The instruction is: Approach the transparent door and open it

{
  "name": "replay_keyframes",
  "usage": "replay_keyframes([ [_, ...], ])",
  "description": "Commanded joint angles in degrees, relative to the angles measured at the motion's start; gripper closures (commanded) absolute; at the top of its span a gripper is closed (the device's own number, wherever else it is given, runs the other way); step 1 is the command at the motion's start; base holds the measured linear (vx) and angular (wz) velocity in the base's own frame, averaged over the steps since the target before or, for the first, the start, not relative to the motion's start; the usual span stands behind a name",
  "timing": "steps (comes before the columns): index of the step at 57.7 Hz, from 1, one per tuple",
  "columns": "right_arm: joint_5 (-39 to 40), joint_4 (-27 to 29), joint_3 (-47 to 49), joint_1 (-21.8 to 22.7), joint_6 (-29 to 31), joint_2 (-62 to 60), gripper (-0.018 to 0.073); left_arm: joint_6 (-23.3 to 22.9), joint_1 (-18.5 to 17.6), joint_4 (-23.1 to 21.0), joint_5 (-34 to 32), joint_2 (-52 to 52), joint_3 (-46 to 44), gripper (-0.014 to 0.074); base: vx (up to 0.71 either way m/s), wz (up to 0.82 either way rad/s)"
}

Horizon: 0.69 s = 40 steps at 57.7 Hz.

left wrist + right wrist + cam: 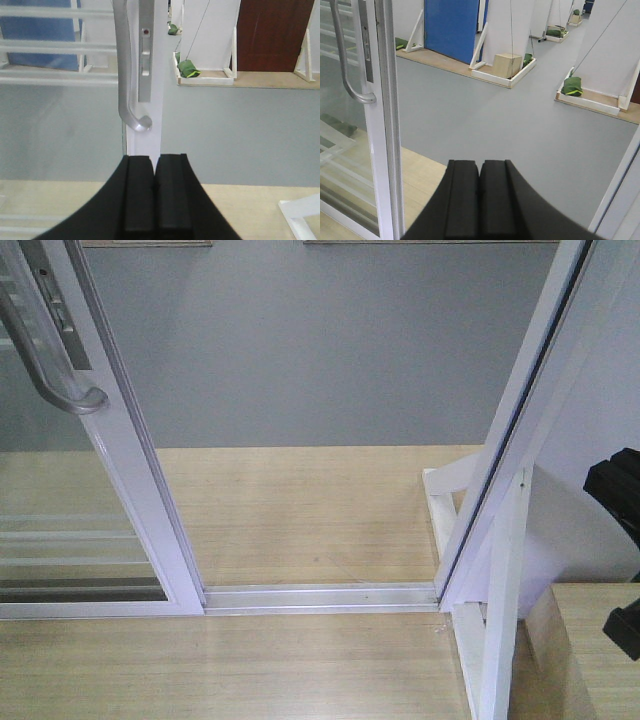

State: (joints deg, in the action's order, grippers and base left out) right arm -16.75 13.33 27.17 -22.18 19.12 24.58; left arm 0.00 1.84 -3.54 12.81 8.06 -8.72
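The transparent door (140, 490) stands at the left of the front view, with a glossy white frame, glass and thin white bars. Its curved grey handle (45, 360) is at the top left. An open gap lies between the door's side rail and the white jamb (510, 440) on the right. My left gripper (154, 162) is shut and empty. It sits just short of the door's side rail (150, 135), below the handle (122, 65). My right gripper (480, 167) is shut and empty. It faces the open gap, with the door (380, 125) and its handle (342, 65) to its left.
A white floor track (320, 595) crosses the doorway with wooden flooring on both sides and a grey floor farther beyond. A black arm part (620, 490) shows at the right edge. Beyond stand white panels on bases with green sandbags (572, 86), a wooden box (507, 65), a blue panel (452, 25) and a brown door (272, 35).
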Motion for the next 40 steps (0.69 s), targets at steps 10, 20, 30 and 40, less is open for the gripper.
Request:
replay_keyframes([
  [10, 4.4, 0.1, 1.6, 0.3, 0.2, 0.2, 0.0562, 0.0, -0.2, -0.5, -6.1, -9.8, 9.1, 0.0596, 0.00, 0.00],
  [20, 4.3, 0.1, 1.6, 0.3, 0.2, 0.2, 0.0562, -0.6, -0.2, -0.5, -9.1, -9.4, 11.9, 0.0596, 0.00, 0.00],
  [30, 4.2, 0.1, 1.6, 0.3, 0.2, 0.2, 0.0562, -0.6, -0.2, -0.5, -9.0, -9.4, 11.9, 0.0596, 0.00, 0.00],
  [40, 4.2, 0.1, 1.6, 0.3, 0.2, 0.2, 0.0562, -0.6, -0.2, -0.5, -9.0, -9.4, 11.9, 0.0596, 0.00, 0.00],
])
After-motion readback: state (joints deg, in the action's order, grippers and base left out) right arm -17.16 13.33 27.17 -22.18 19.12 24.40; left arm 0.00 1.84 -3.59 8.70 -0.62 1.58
